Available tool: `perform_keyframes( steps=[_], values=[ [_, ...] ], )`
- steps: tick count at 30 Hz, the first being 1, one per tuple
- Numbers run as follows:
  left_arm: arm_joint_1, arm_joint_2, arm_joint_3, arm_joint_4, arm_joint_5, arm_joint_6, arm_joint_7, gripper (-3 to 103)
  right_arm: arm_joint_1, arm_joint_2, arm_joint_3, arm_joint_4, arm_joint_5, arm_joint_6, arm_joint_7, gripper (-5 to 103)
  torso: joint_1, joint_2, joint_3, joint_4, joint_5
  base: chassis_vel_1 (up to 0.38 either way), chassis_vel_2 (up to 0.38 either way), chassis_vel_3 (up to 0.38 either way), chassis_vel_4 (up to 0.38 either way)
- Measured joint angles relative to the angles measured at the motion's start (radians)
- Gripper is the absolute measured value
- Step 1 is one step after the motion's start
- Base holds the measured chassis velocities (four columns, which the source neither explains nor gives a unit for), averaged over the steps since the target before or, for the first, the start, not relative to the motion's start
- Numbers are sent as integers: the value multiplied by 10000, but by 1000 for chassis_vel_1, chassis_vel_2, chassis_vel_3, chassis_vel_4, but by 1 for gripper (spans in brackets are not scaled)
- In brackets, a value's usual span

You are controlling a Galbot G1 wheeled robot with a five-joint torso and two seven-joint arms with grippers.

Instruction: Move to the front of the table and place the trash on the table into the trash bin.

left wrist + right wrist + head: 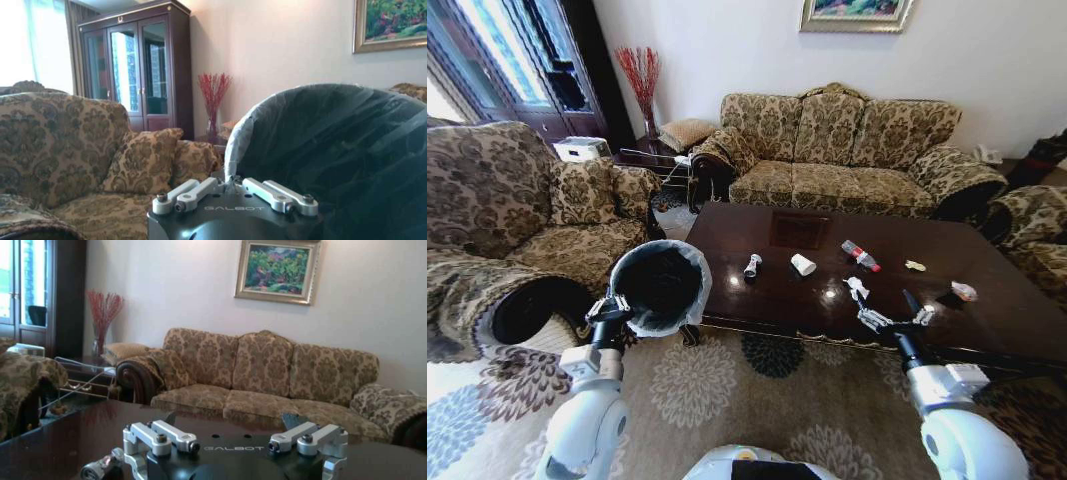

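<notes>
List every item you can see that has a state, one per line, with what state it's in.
Black round trash bin with white bag liner: tilted, mouth toward the camera, held at the rim by the left gripper.
Right gripper: fingers open, over the glossy dark brown table, holding nothing.
White paper cup: lying on its side.
Clear plastic bottle with red cap: lying down, capped.
Crumpled white tissue: on the table.

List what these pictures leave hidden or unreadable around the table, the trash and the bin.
- Trash bin contents: head view, interior too dark.
- Bin's base: head view, hidden behind the bin's own body, with the left gripper shut on its rim.
- Scraps and wrapper: head view, too small to identify.
- Table near edge: right wrist view, blocked by the open right gripper.
</notes>
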Motion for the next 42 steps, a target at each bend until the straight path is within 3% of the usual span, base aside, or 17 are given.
perform_keyframes(
  steps=[10, 24, 30, 31, 34, 36, 38, 42],
  values=[
    [-60, 3, 51, 176, 7, -25, 19, 2, 741, -493, -286, -591, 313, -431, -22, 100, -14, -22, -16, 2, 0, -56, 60, 69, -59],
    [-231, 80, 2, 405, -25, -14, -28, 2, 1690, -1365, -1723, -1590, 295, -543, -102, 100, -16, -61, -28, 3, 0, -172, 190, 171, -194],
    [-478, 208, 256, 715, -160, 79, -39, 2, 2166, -1695, -2517, -2073, 1060, -500, 374, 100, -39, -65, -41, -1, 0, -6, 11, 9, -5],
    [-500, 257, 271, 787, -179, 81, -35, 2, 2348, -1739, -2797, -2252, 1225, -486, 573, 100, -47, -63, -45, -9, -3, 4, -51, -23, 6],
    [-365, 288, 120, 880, -192, 15, -54, 2, 3186, -1986, -4232, -2959, 1754, -370, 1119, 100, -46, -66, -44, -3, 0, 8, -54, -61, 29],
    [-347, 308, 70, 885, -210, 4, -89, 2, 3535, -2048, -4752, -3239, 1879, -333, 1213, 100, -45, -68, -43, 0, -1, 0, 0, 0, 0],
    [-441, 420, -40, 906, -347, 1, -221, 2, 4709, -2078, -6088, -4161, 2098, -136, 1354, 100, -33, -76, -41, 6, -2, 0, 0, 0, 0],
    [-722, 626, -87, 1084, -567, 87, -322, 2, 5956, -1886, -7211, -5279, 2302, 6, 1575, 100, -29, -79, -40, 5, -3, 0, 0, 0, 0]
  ],
)
